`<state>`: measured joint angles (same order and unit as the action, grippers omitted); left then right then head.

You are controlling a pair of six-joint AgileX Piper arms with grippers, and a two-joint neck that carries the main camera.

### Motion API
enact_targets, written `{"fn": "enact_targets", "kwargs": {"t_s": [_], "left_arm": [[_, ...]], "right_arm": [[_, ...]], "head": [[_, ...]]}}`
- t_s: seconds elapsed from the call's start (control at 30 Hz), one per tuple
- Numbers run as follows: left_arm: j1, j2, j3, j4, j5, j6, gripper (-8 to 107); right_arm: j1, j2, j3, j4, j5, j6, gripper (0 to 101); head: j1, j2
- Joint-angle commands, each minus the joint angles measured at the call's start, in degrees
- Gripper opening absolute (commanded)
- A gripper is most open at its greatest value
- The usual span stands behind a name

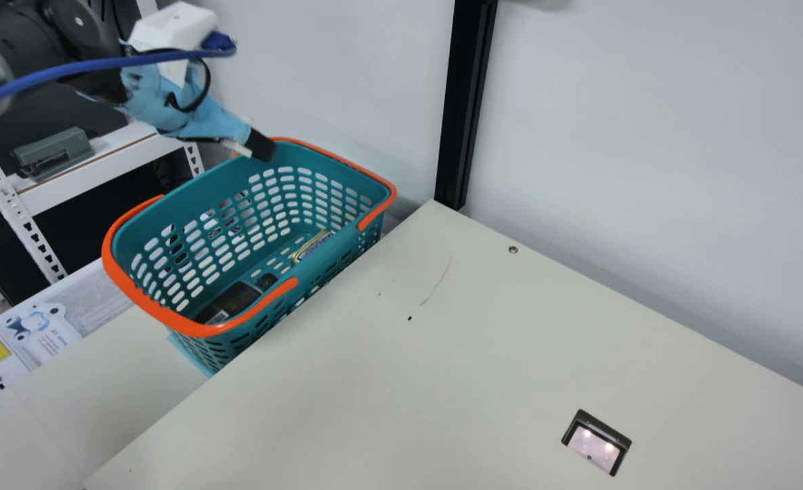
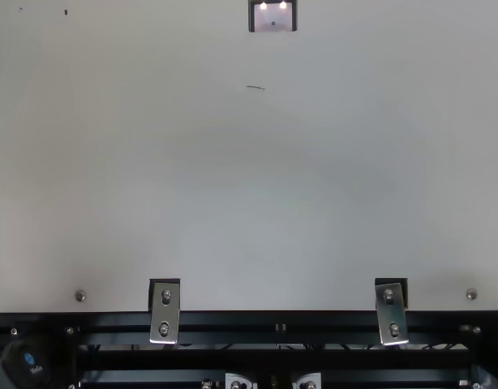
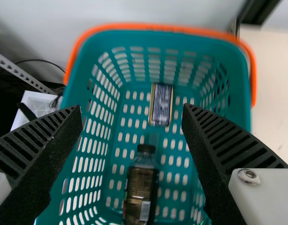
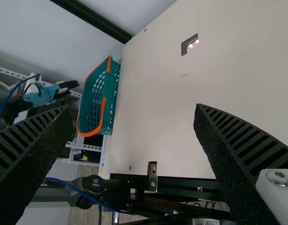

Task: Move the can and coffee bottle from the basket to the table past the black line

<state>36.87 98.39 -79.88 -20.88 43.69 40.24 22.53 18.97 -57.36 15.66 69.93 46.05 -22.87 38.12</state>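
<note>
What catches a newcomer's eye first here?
Most likely the teal basket with orange handles, beside the cream table in the main view. Inside it, seen from the left wrist view, lie a dark bottle and a small flat can. Next, the left gripper, open above the basket, its arm wrapped in light blue.

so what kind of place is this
Probably a robotics lab or test workshop: a robot arm with a hand wrapped in blue stands over a shopping basket, metal shelving holds gear behind, and brackets are screwed down along the table edge.
</note>
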Motion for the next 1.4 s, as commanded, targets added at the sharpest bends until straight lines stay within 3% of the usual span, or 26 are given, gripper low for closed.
{"fn": "enact_targets", "kwargs": {"t_s": [0.0,0.27,0.6,1.0,1.37], "left_arm": [[-0.21,3.02,-0.04,0.47,0.52,2.40,90],[-1.96,9.79,0.82,1.10,-1.11,4.91,90],[-5.27,20.04,-0.59,-1.57,-8.34,6.17,90],[-7.88,32.90,-8.53,-0.18,-12.65,2.06,90],[-8.36,42.12,-17.82,3.55,-11.40,-3.39,90]], "right_arm": [[0.00,0.00,0.00,0.00,0.00,0.00,101],[0.00,0.00,0.00,0.00,0.00,0.00,101],[0.00,0.00,0.00,0.00,0.00,0.00,101],[0.00,0.00,0.00,0.00,0.00,0.00,101],[0.00,0.00,0.00,0.00,0.00,0.00,101]], "head": [[-1.33,0.63],[-1.33,0.63],[-1.33,0.63],[-1.33,0.63],[-1.33,0.63]]}}
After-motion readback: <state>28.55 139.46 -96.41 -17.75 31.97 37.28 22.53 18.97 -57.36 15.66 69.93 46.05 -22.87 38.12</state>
